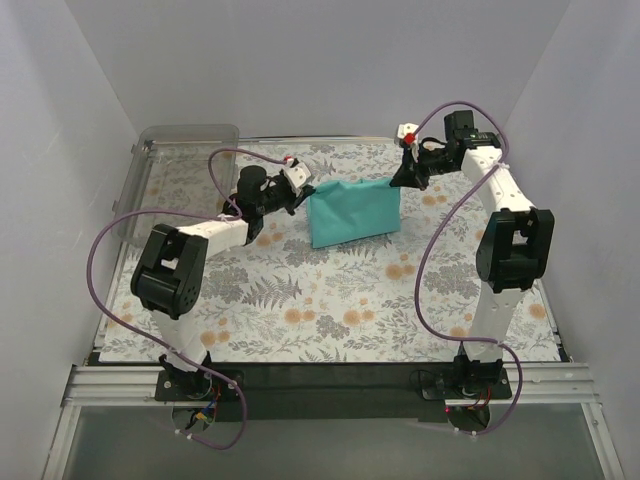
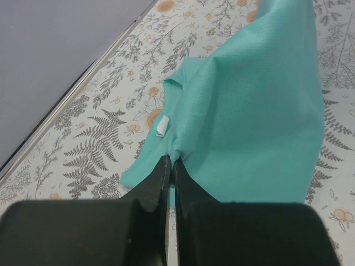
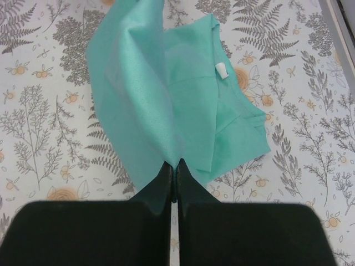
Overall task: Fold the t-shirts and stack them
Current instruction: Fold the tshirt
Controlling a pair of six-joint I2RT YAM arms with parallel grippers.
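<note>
One plain teal t-shirt [image 1: 354,212] hangs stretched between my two grippers above the far middle of the table, its lower part resting on the cloth. My left gripper [image 1: 303,193] is shut on its left upper corner; in the left wrist view the cloth [image 2: 260,111] is pinched at the fingertips [image 2: 171,162], with a white label [image 2: 161,126] nearby. My right gripper [image 1: 400,180] is shut on the right upper corner; in the right wrist view the shirt [image 3: 161,94] drapes away from the fingertips [image 3: 175,164], its neck and label [image 3: 221,70] lying on the table.
The table carries a floral-print cloth [image 1: 330,310]. A clear plastic bin [image 1: 180,165] stands at the far left corner. White walls enclose the sides and back. Purple cables loop over both arms.
</note>
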